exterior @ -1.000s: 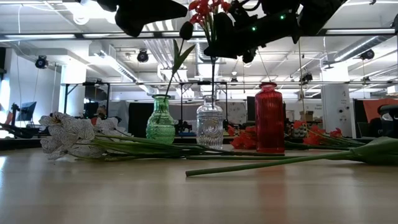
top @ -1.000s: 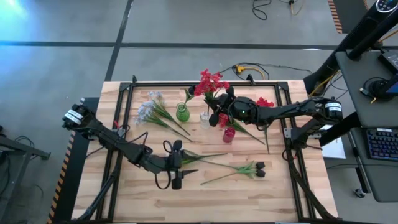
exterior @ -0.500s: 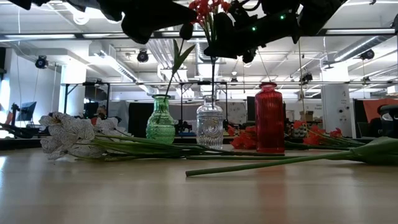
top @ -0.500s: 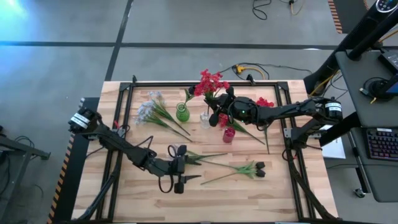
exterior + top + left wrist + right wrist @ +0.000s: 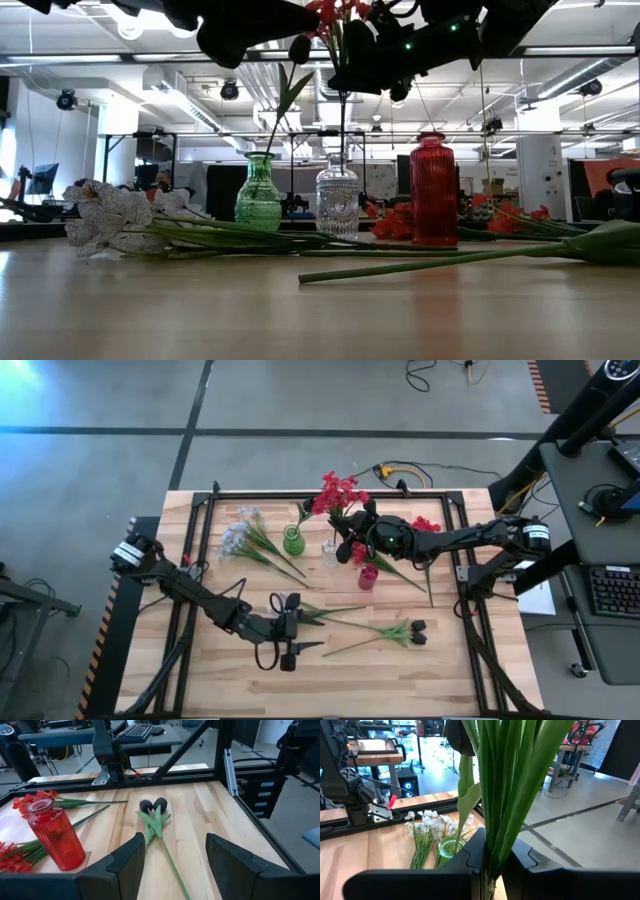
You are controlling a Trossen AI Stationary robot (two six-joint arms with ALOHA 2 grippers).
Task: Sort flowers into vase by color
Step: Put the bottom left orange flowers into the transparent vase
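Lying lengthwise toward frame right, dark-bud flowers just ahead of left gripper, fingers released; right gripper farther, fingers clenched on red flowers.

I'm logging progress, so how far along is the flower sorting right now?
Partly done. One dark bud already stands in the green vase. In hand: the right tool is shut on a red spray, stems down in the clear vase. Left: the white flowers, the dark tulips that the open left tool faces, and the red sprays beside the red vase.
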